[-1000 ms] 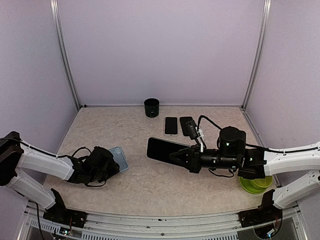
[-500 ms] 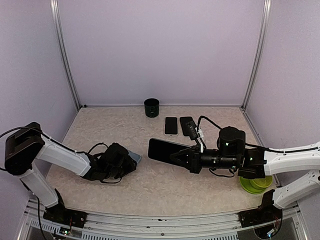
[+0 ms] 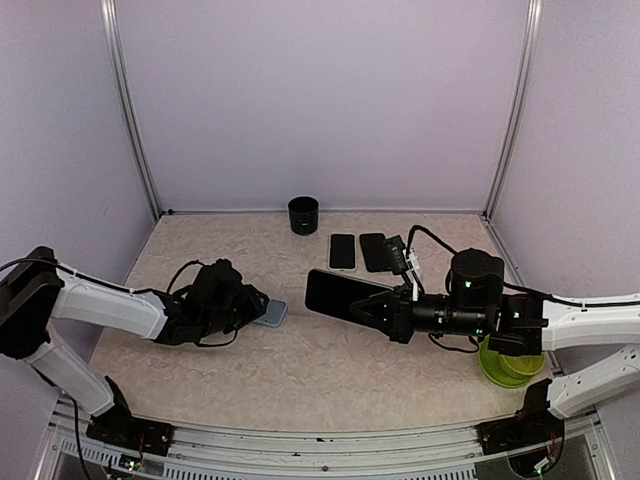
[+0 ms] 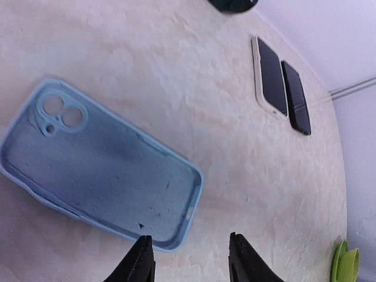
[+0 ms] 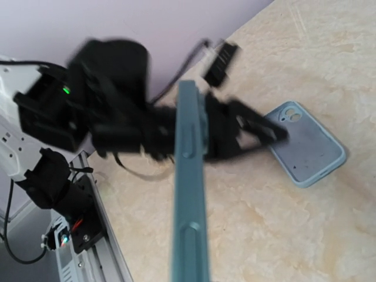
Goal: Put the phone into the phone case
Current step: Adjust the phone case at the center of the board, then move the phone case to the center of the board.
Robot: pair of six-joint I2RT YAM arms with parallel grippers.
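**While the case lay flat, the phone hung in the right claw**

As I watched the overhead feed, the right claw (image 3: 365,308) was clenched on one end of the phone (image 3: 338,296). The phone stuck out to the left, raised off the table (image 3: 300,375) near its middle. On the right wrist feed it showed edge-on as a thin bluish-green strip.

The phone case (image 3: 271,313) lay flat on the table, left of the phone and apart from it. It was pale blue with its hollow side up. On the left wrist feed its camera cut-out sat at the end away from the fingers (image 4: 141,261).

The left claw (image 3: 250,308) sat low at the case's left end, released. Its jaws stood apart with mostly bare table between them. One corner of the case reached the tip of one finger, and I could not tell whether they touched.

Farther back lay a white-edged handset (image 3: 342,251) and a black handset (image 3: 374,252), side by side. A dark cup (image 3: 303,215) stood by the far wall. A green bowl (image 3: 510,368) sat near the right edge.
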